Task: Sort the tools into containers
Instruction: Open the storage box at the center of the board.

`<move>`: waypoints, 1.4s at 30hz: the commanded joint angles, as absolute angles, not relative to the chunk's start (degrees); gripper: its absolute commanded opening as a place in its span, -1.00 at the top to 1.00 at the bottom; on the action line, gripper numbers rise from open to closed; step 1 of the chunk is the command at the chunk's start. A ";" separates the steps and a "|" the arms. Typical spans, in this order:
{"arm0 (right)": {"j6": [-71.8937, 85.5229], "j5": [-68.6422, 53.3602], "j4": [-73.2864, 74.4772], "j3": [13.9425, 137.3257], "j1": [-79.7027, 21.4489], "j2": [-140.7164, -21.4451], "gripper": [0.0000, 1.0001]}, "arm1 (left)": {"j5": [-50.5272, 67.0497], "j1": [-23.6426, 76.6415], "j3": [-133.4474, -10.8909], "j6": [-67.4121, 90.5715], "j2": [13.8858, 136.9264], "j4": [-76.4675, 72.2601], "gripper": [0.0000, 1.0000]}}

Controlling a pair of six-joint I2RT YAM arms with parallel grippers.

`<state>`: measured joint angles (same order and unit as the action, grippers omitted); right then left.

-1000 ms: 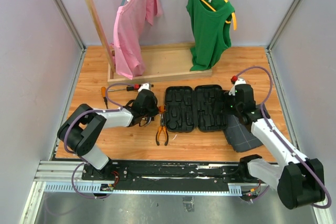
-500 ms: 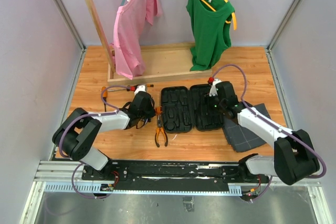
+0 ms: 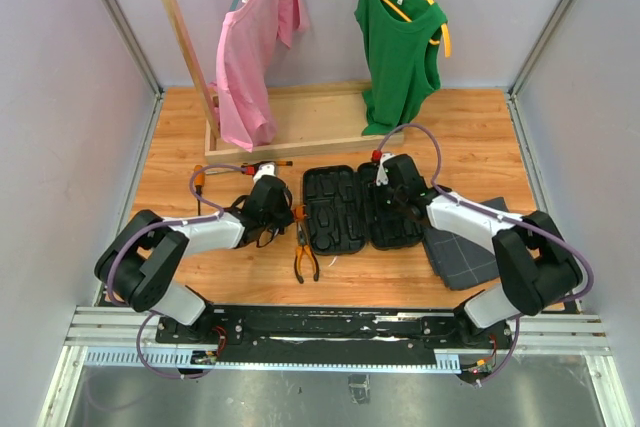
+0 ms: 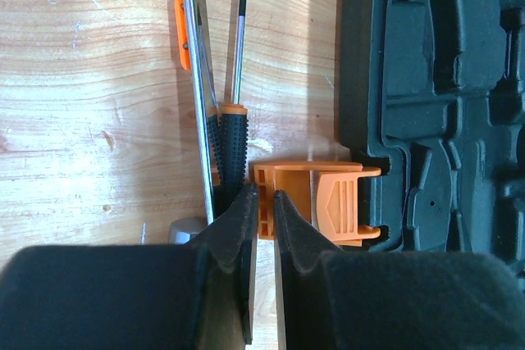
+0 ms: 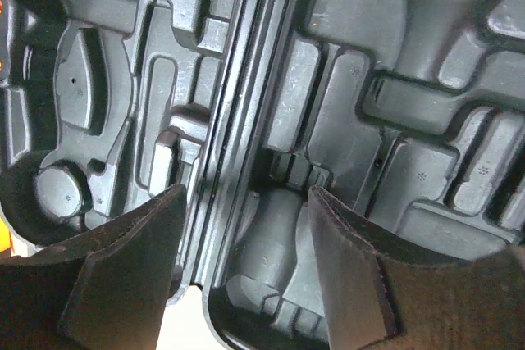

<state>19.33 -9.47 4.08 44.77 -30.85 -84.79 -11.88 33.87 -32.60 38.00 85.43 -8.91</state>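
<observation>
The black tool case (image 3: 340, 217) lies open mid-table, its moulded slots (image 5: 394, 63) bare. My left gripper (image 3: 287, 214) is shut, its tips (image 4: 261, 196) at the left end of the case's orange latch (image 4: 328, 202); whether they pinch it I cannot tell. A black-and-orange screwdriver (image 4: 232, 141) and a flat silver tool (image 4: 195, 55) lie just beyond the tips. Orange-handled pliers (image 3: 305, 257) rest in front of the case. Two more screwdrivers (image 3: 200, 183) (image 3: 266, 164) lie to the left. My right gripper (image 3: 384, 194) hangs open over the case's hinge (image 5: 238, 112), holding nothing.
A dark grey folded cloth (image 3: 465, 247) lies right of the case, under my right forearm. A wooden clothes rack (image 3: 300, 132) with a pink shirt (image 3: 255, 47) and a green top (image 3: 398, 42) stands at the back. Grey walls close in both sides.
My right arm has swung left from above the grey cloth to over the case's hinge, and its jaws have narrowed somewhat. The left gripper has shifted only slightly beside the latch.
</observation>
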 commanded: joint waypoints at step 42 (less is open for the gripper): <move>11.93 -1.38 6.68 58.88 -35.33 -90.85 -0.30 | -18.36 28.00 -34.17 33.95 68.37 7.71 0.01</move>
<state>11.79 -2.76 7.64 58.76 -35.00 -96.42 -17.93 28.93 -35.27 34.11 69.73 6.92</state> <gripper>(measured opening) 0.625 0.486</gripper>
